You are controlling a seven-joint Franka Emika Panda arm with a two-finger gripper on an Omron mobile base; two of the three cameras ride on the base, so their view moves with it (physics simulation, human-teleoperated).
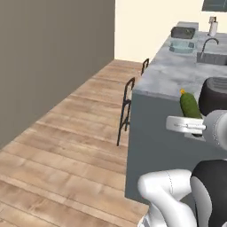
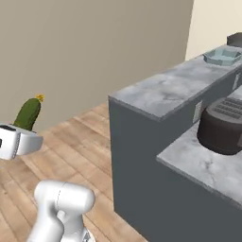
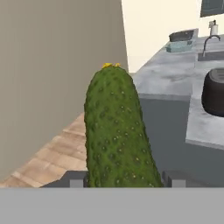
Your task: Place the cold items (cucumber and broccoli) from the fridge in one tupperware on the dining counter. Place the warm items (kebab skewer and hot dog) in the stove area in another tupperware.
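One cucumber (image 3: 117, 131) upright | pinched at its base by gripper (image 3: 124, 178) | beside dining counter (image 1: 170, 71)

cucumber (image 3: 116, 131): upright between the gripper (image 3: 122, 179) fingers, before the counter (image 1: 177, 71) | tupperware (image 1: 181, 45): on the counter's far end, before a second container (image 1: 183, 32) | sink (image 1: 213, 56): right of the tupperware | toaster (image 2: 226, 125): on the lower ledge behind the counter | stools (image 1: 126, 108): left of the counter

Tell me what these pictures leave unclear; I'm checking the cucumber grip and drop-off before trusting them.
- Gripper fingertips: hand view, hidden behind the cucumber.
- Tupperware contents: left base view, too small and distant to tell.
- Dark tupperware: right base view, cut by the right edge.
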